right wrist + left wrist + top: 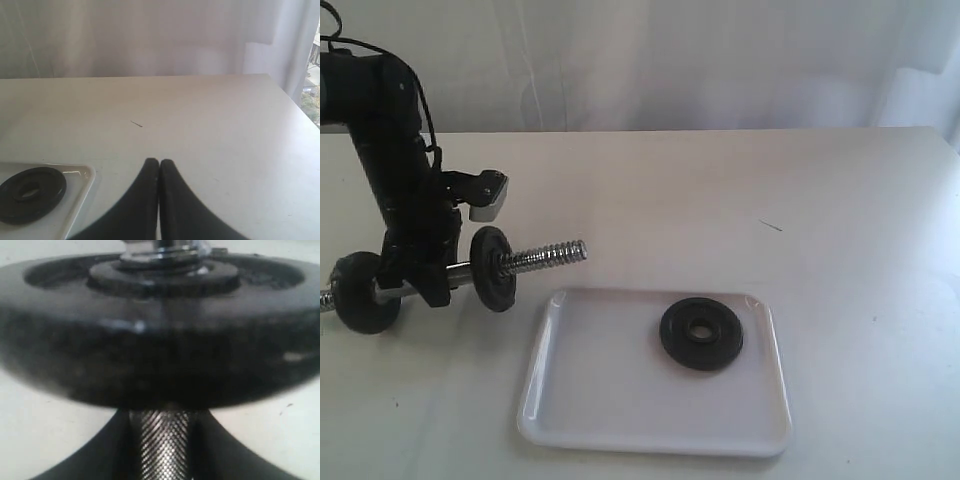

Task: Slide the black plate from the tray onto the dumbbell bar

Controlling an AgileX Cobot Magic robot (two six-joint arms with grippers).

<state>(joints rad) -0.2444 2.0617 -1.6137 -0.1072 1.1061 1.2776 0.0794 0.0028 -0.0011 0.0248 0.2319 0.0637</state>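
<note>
Left claw (pixel 420 285) is clamped on the bar (pixel 548 256), gripping its knurled middle between two discs already on it. The near disc (pixel 492 268) is just beside the claw on the tray side, and the far disc (pixel 365 292) is on its other side. The bar's free threaded end pokes out past the near disc toward the tray (pixel 575 405), tilted slightly up. I cannot tell whether the discs rest on the bench (pixel 740 190). Right claw (pixel 159 163) has its fingers pressed together with nothing between them. It hovers over bare bench, outside the exterior view.

The plate (pixel 701 333) lies flat in the tray, hole up. It is well apart from the left claw and beyond the bar's free end. It is near the right claw, off to one side of its tips, and neither claw touches it.

As I read it, the bar is presented and the pick-up has not begun. The next move seems to fall to the right claw: part its fingers, cross to the plate, come down and take it by the rim or through the hole. A flat disc in a shallow tray gives little to pinch, so the grip needs care. The plate must then be stood on edge, its hole lined up with the threaded end, and pushed along toward the near disc while the left claw holds the bar steady.
</note>
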